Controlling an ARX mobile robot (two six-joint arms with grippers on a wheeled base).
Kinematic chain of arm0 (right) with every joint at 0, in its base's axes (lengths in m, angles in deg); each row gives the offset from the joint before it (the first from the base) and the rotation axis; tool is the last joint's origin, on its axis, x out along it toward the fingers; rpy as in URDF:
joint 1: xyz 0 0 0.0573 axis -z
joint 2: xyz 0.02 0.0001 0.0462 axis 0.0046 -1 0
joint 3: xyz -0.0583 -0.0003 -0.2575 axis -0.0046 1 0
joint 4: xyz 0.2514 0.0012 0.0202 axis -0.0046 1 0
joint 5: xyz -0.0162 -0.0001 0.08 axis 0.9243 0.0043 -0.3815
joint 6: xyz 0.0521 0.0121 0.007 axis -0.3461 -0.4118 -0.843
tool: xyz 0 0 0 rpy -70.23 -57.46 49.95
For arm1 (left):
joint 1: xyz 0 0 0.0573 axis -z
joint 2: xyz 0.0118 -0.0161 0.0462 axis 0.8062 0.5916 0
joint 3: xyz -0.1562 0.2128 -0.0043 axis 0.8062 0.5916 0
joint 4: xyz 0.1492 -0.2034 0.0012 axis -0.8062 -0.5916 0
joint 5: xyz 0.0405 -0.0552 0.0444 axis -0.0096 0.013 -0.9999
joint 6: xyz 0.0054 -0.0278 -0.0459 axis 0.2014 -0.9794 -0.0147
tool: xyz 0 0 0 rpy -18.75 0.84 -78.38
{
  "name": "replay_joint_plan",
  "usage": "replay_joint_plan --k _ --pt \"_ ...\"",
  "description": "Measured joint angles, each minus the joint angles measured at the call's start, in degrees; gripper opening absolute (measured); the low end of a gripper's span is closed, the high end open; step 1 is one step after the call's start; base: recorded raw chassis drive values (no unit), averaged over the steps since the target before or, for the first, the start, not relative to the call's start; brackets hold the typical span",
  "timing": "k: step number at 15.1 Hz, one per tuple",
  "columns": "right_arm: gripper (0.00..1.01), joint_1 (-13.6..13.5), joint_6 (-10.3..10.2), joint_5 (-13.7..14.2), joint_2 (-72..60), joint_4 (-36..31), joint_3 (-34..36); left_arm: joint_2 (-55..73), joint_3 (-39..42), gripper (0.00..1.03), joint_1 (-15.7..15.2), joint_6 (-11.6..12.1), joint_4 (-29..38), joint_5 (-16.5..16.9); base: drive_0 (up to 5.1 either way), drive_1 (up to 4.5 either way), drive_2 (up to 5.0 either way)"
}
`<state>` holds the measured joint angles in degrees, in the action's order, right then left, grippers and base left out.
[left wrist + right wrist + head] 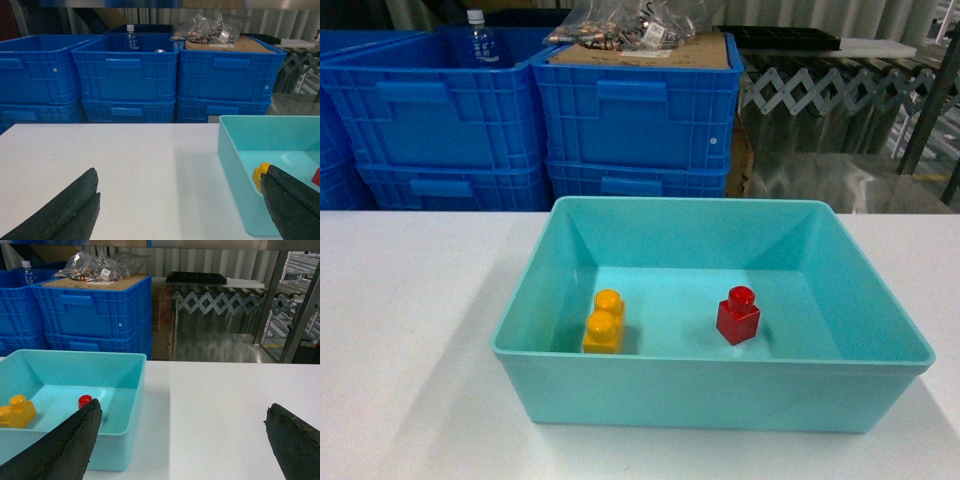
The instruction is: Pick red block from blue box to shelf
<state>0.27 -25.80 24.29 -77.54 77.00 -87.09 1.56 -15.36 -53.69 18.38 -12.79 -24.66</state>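
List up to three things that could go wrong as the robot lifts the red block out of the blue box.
1. The yellow brick shares the blue box floor with the red block; a drifting grasp could take it instead.
2. The box walls rise above the block, so a wide-open right tool may catch the rim.
3. The block is small and glossy and might slip.
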Motion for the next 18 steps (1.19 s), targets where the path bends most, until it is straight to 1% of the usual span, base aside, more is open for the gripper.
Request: replay_joint_plan --k 18 --pt "0.98 0.0 0.0 0.0 0.0 0.0 0.0 0.0 0.0 0.98 0.0 0.0 0.0 0.0 0.0 0.0 0.0"
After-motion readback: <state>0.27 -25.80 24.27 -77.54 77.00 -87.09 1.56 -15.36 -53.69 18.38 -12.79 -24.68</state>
